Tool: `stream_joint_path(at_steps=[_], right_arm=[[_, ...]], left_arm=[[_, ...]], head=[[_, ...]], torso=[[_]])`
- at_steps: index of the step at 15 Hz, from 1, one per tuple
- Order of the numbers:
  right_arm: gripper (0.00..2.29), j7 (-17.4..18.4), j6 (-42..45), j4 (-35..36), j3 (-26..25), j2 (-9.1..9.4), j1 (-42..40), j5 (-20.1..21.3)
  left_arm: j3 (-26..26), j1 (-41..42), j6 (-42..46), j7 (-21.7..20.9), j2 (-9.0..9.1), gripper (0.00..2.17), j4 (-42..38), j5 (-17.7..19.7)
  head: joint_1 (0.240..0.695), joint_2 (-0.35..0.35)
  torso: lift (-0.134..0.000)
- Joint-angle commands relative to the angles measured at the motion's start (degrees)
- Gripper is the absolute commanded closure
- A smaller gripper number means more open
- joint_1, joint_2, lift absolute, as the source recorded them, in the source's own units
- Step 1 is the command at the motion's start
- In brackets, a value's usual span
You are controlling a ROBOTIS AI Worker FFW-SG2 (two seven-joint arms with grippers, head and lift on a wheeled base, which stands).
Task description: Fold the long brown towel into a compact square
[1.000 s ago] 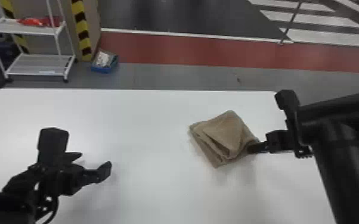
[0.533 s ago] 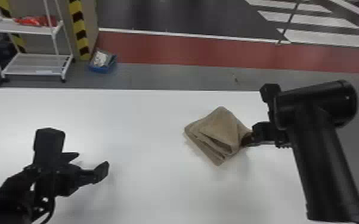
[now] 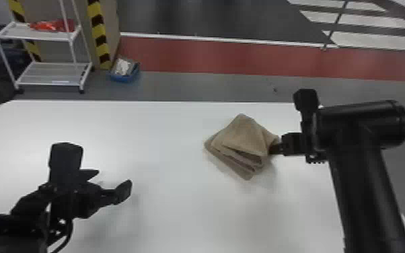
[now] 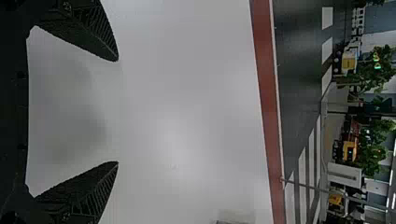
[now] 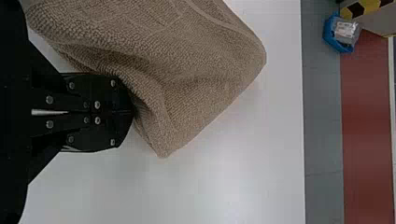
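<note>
My right gripper (image 3: 274,149) pinches 1 towel (image 3: 244,134) between its 2 jaws, on 1 desk (image 3: 164,141). My left gripper (image 3: 112,181) has 2 jaws wide, well apart from the towel.

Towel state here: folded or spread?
Folded, though not neatly: the towel sits as a small stack, layered edges fanned out on one side, with the right pincer pinching a corner.

Industrial hall — black-yellow stripes (image 3: 100,37), red floor lane (image 3: 245,62)
</note>
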State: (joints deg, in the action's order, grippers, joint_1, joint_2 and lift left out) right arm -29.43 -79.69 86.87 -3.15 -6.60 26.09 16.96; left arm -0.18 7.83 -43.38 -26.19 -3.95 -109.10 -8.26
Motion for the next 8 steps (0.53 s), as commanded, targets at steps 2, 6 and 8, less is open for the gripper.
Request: stream_joint_path(at_steps=[2, 6, 8], right_arm=[[1.85, -0.19, 4.31, 3.22, -1.07, 0.19, -2.72, -3.16], [1.85, -4.23, 16.27, 4.19, -2.48, 0.19, -4.3, -5.1], [1.84, -4.32, 16.62, 3.92, -2.04, 0.19, -4.39, -4.74]], left_arm=[[0.53, -0.19, 0.0, 0.0, 0.0, 0.1, 0.03, 0.0], [0.53, -0.27, 0.0, -0.09, 0.09, 0.1, 0.03, 0.09], [0.53, -0.19, 0.0, -0.09, 0.09, 0.1, 0.03, 0.09]], head=[[0.695, -0.11], [0.695, -0.093], [0.695, -0.079]], torso=[[-0.124], [-0.124], [-0.124]])
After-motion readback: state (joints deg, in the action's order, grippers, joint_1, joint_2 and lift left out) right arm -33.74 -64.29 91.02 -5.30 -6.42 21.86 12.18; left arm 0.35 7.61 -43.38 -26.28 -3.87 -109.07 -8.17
